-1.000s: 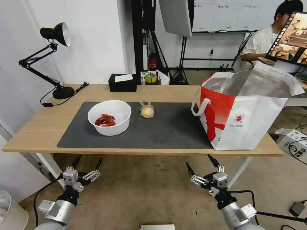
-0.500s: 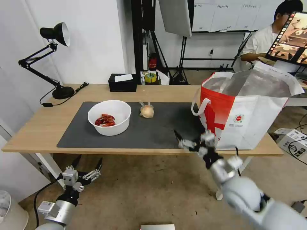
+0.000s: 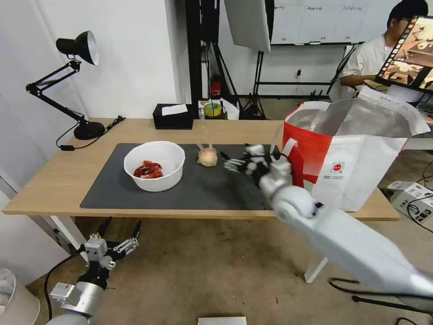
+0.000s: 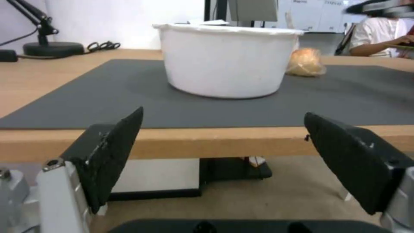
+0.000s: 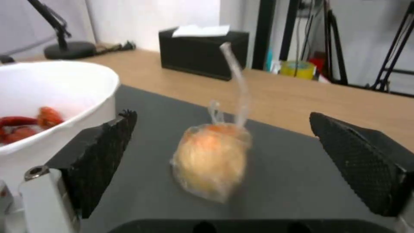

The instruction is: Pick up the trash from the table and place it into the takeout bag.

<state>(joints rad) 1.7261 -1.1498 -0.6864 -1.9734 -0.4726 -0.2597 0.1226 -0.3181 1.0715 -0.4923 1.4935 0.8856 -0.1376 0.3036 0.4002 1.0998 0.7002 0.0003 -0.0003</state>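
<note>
A small clear bag with a tan lump (image 3: 207, 157) (image 5: 213, 158) lies on the dark mat (image 3: 225, 185) of the table (image 3: 54, 176), right of a white bowl holding red shells (image 3: 154, 166) (image 4: 228, 61) (image 5: 43, 97). My right gripper (image 3: 232, 164) (image 5: 222, 161) hovers open over the mat just right of the small bag, its fingers (image 5: 99, 152) spread wider than the bag and clear of it. The takeout bag (image 3: 356, 153) stands open at the table's right end. My left gripper (image 3: 119, 232) (image 4: 222, 155) hangs open below the table's front edge.
A black tissue box (image 3: 172, 116) (image 5: 202, 51), a yellow tape roll (image 3: 212, 109) and a black desk lamp (image 3: 76, 81) sit along the table's far side. A person sits behind the takeout bag. Cables and a small box (image 3: 412, 198) lie on the floor at right.
My right arm has risen from below the table's front edge and reached forward over the mat to the small bag. The left arm has barely moved.
</note>
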